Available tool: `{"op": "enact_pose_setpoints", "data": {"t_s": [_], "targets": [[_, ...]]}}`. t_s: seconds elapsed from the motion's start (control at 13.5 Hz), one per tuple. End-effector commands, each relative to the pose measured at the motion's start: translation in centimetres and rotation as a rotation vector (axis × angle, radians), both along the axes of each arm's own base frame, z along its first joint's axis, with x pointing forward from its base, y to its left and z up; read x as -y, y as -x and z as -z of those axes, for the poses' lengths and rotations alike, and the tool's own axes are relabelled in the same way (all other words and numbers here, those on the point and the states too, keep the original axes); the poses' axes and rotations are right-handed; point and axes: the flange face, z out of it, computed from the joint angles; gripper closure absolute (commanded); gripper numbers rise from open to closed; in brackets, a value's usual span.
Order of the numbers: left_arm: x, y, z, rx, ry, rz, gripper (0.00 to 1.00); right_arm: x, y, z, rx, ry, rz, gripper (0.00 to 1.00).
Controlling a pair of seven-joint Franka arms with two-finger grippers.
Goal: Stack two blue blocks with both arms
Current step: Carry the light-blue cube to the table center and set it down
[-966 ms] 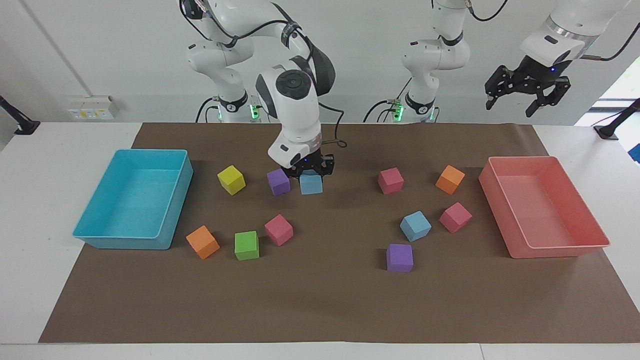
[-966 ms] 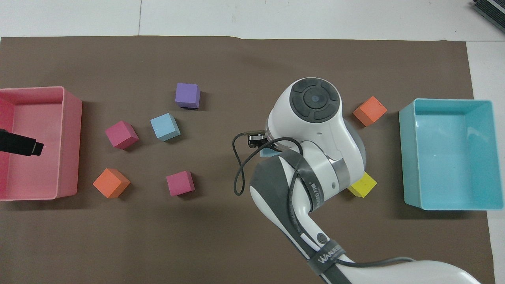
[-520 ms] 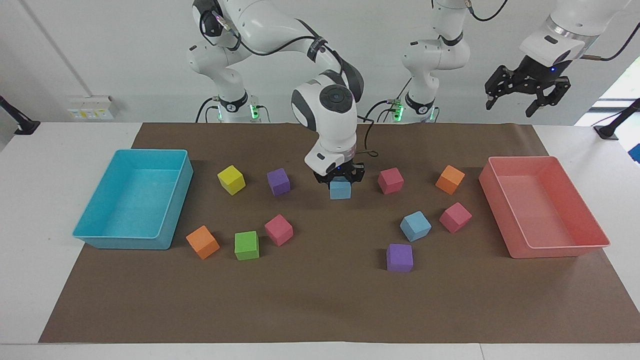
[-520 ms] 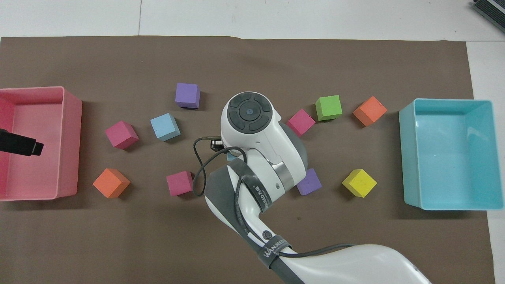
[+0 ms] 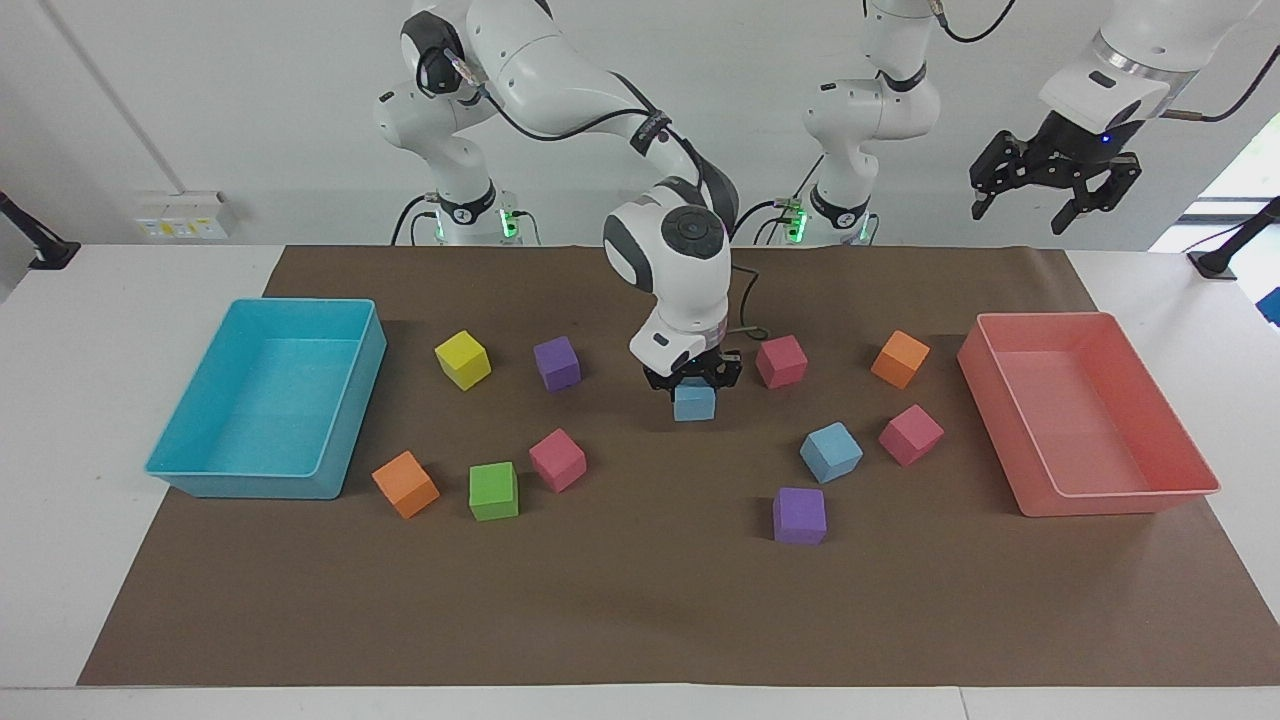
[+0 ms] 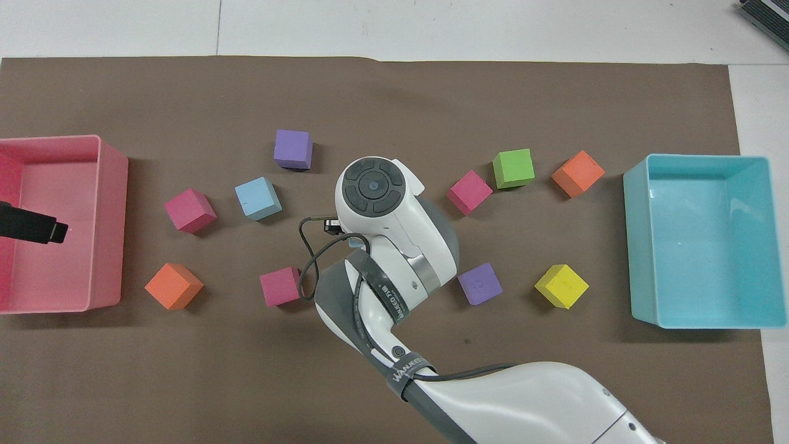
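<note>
While the right arm reached out over the middle of the brown paper table cover (image 5: 640,620), its black two-finger right gripper (image 5: 694,381) pinched a small sky-blue matte foam cube (image 5: 694,403) from above. The held cube hung low over the cover, between a purple foam cube (image 5: 557,362) and a magenta foam cube (image 5: 781,361); whether its underside touched the cover could not be determined. In the overhead view the arm's wrist hid nearly all of this cube.

The second sky-blue foam cube (image 5: 830,452) rested on the cover toward the left arm's end, farther from the robots than the held cube. It sat just beside another magenta foam cube (image 5: 910,434) and near a second purple foam cube (image 5: 799,515), touching neither.

The left gripper (image 5: 1054,195) waited raised in the air above the salmon-pink plastic bin (image 5: 1100,500), its fingers spread wide with nothing between them.
</note>
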Motion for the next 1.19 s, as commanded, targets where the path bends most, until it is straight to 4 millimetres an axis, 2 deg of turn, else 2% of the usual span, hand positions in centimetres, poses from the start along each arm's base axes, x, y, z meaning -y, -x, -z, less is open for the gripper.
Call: {"op": "enact_pose_setpoints", "data": {"t_s": [0.0, 0.3, 0.67, 0.74, 0.82, 0.89, 1.11], "targets": [[-0.1, 0.4, -0.2, -0.001, -0.013, -0.006, 0.00, 0.2, 0.2, 2.1, 0.007, 0.019, 0.000, 1.00], [-0.1, 0.4, -0.2, -0.001, -0.013, -0.006, 0.00, 0.9, 1.2, 5.3, -0.001, 0.033, -0.013, 1.00], [-0.1, 0.4, -0.2, -0.001, -0.013, -0.008, 0.00, 0.9, 1.3, 5.2, 0.000, 0.033, -0.019, 1.00], [-0.1, 0.4, -0.2, -0.001, -0.013, -0.006, 0.00, 0.8, 1.3, 5.2, -0.003, 0.032, -0.020, 0.92], [-0.1, 0.4, -0.2, -0.001, -0.013, -0.008, 0.00, 0.9, 1.2, 5.1, -0.003, 0.032, -0.021, 0.53], [-0.1, 0.4, -0.2, -0.001, -0.013, -0.006, 0.00, 0.8, 1.3, 5.0, -0.003, 0.036, -0.028, 0.01], [0.1, 0.3, -0.2, 0.001, -0.013, -0.003, 0.00, 0.6, 0.8, 3.4, 0.025, 0.010, -0.043, 0.00]]}}
